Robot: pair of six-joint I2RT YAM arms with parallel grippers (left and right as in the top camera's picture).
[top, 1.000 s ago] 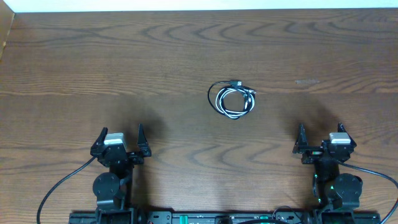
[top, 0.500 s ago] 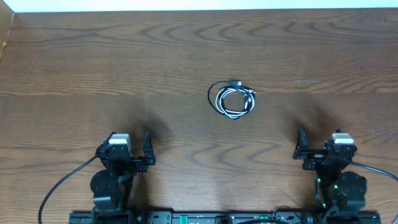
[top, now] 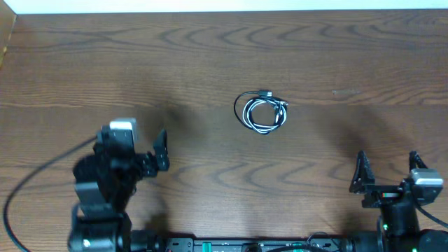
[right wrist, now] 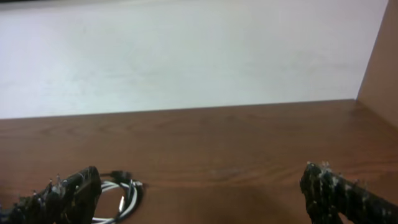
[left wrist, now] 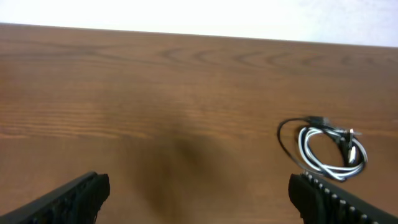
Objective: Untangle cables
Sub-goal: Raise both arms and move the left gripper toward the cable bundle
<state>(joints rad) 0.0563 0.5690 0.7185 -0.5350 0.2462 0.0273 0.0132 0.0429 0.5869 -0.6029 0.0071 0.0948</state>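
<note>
Several thin cables [top: 261, 112], black strands wound with whitish ones into one small loose coil, lie flat on the wooden worktop [top: 210, 56], slightly right of centre, with a small dark plug end at the top of the loop. Nothing touches the coil.

Only the overhead view takes in both arms at once. The left tool [top: 134, 143] stands at the front left and the right tool [top: 387, 164] at the front right. Both are well apart from the coil and from each other, each with its two fingers spread wide and holding nothing. That view also shows a black mounting rail [top: 196, 244] along the front edge.

The left wrist view looks low across the wood grain. It puts the coil ahead and to the right, just above the finger [left wrist: 329, 196] on that side, and shows the separate white and black strands more plainly. A pale strip runs along the worktop's far edge.

The right wrist view alone shows a broad white wall [right wrist: 186, 56] behind the worktop and a brown wooden side panel [right wrist: 380, 68] at far right. There the coil sits low at the left, partly hidden behind the nearer finger [right wrist: 68, 196].
</note>
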